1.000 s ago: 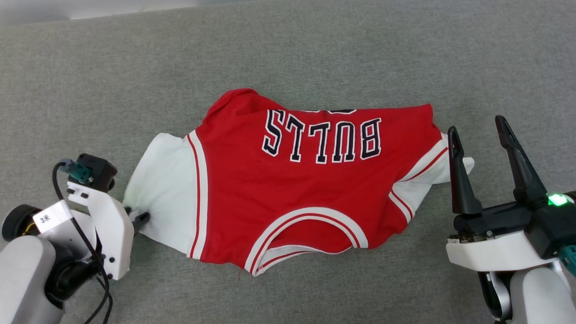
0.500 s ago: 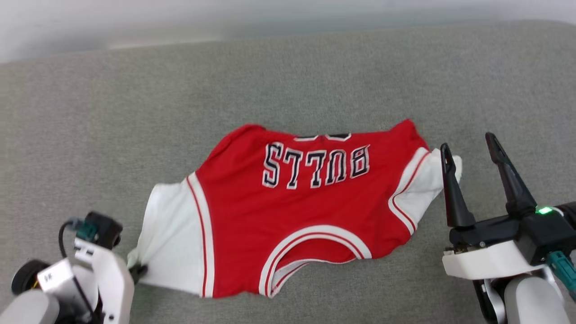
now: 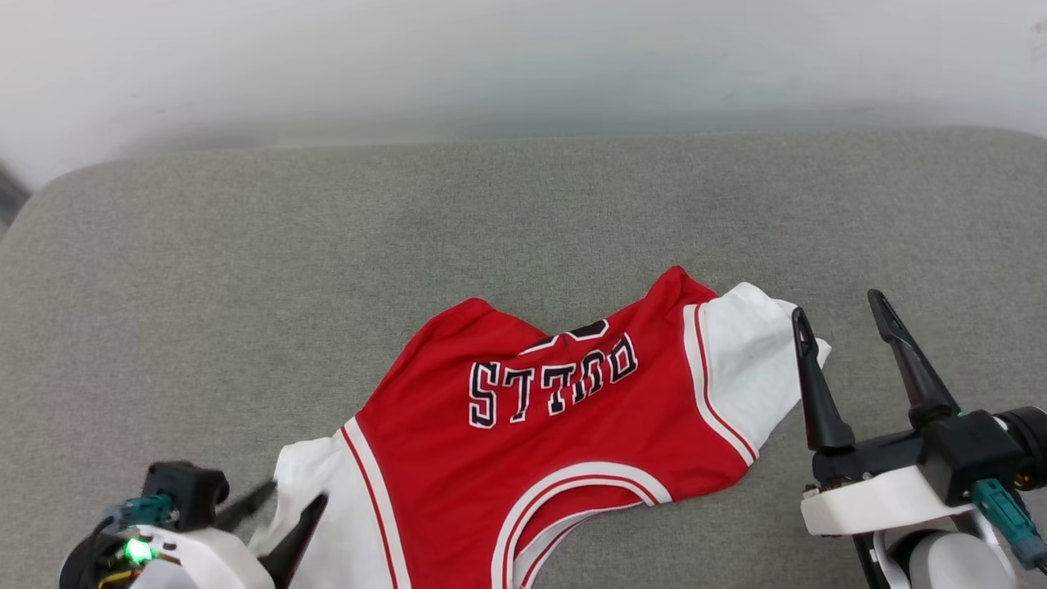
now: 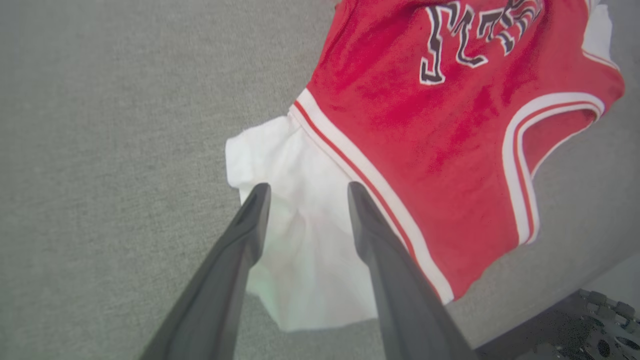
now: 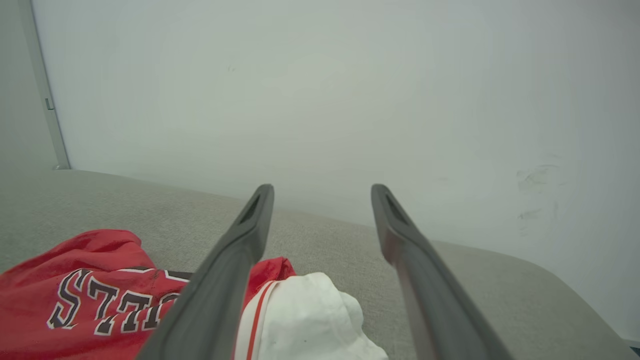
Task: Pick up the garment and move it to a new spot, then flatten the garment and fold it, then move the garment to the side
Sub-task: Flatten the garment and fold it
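The garment (image 3: 564,458) is a red jersey with white sleeves and upside-down "BULLS" lettering. It lies rumpled and skewed on the grey surface, near the front edge. My left gripper (image 3: 286,507) is at the lower left, open. In the left wrist view its fingers (image 4: 307,186) straddle the creased white sleeve (image 4: 310,260), which lies loose under them. My right gripper (image 3: 836,307) stands open at the right, its left finger just beside the other white sleeve (image 3: 740,368). In the right wrist view the right gripper (image 5: 322,187) has nothing between its fingers, and that sleeve (image 5: 310,320) bunches below them.
The grey padded surface (image 3: 327,262) spreads wide to the left and behind the garment. Its rounded far edge meets a pale wall (image 3: 523,65). In the left wrist view the surface's near edge and part of my base (image 4: 600,310) show at the lower right.
The head camera has tilted up, bringing the wall into view. My left gripper, shut on the sleeve's edge before, has opened. The garment now lies more skewed and bunched. The right gripper stays open.
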Robot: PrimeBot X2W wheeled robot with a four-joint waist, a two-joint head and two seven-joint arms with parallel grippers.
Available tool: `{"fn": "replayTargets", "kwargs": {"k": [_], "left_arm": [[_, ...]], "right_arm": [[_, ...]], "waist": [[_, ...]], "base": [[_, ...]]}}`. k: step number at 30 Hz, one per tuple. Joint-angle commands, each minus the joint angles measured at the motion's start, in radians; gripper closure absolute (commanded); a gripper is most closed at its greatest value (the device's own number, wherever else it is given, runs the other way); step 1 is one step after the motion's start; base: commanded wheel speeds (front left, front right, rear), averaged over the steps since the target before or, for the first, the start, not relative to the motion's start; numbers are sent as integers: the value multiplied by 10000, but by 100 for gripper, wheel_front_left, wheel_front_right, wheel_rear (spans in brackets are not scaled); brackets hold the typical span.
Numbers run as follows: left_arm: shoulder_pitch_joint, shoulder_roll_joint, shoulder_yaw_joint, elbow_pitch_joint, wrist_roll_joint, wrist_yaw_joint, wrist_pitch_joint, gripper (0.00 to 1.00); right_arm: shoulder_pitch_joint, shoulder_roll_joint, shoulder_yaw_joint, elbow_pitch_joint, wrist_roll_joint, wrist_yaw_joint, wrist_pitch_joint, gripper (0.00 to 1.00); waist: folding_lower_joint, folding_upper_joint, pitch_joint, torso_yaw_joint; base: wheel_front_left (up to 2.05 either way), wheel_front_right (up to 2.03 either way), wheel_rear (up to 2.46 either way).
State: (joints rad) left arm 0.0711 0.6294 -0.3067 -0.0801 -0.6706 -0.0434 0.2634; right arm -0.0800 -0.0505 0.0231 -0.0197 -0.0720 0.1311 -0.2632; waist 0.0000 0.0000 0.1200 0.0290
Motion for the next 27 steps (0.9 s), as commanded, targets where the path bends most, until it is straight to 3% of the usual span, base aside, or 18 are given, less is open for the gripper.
{"fn": "replayTargets", "kwargs": {"k": [1,9,13,15,19,23,27], "left_arm": [[-182,-121,146,-20,113,86,-422,0],[-391,-1220,770,343,1644,734,-4741,0],[-300,-1713,1063,88,2498,1077,-5262,0],[-357,-2095,1406,-399,2995,1210,-5294,0],[-124,-2758,1804,-1018,3816,1052,-5282,0],[-115,-3196,1951,-1071,4348,681,-5285,0],[-298,-3523,2055,-893,4644,308,-5286,0]], "right_arm": [[139,6,-40,-35,-64,-6,-24,0],[310,8,-307,-232,-235,-6,-24,0],[312,-14,-96,88,-533,-6,-22,0],[300,-370,191,469,-440,-6,200,0],[-115,-1514,1294,735,594,-6,2065,0],[-610,-2897,2614,492,2316,-7,4641,0],[-1133,-3702,3157,390,4093,-7,7549,0]], "waist": [[0,0,-60,43],[0,0,-390,197],[0,0,-485,310],[0,0,-493,404],[0,0,-431,586],[0,0,-250,766],[0,0,11,1032]], "base": [[0,0,0],[0,0,0],[0,0,0],[0,0,0],[0,0,0],[0,0,0],[0,0,0]]}}
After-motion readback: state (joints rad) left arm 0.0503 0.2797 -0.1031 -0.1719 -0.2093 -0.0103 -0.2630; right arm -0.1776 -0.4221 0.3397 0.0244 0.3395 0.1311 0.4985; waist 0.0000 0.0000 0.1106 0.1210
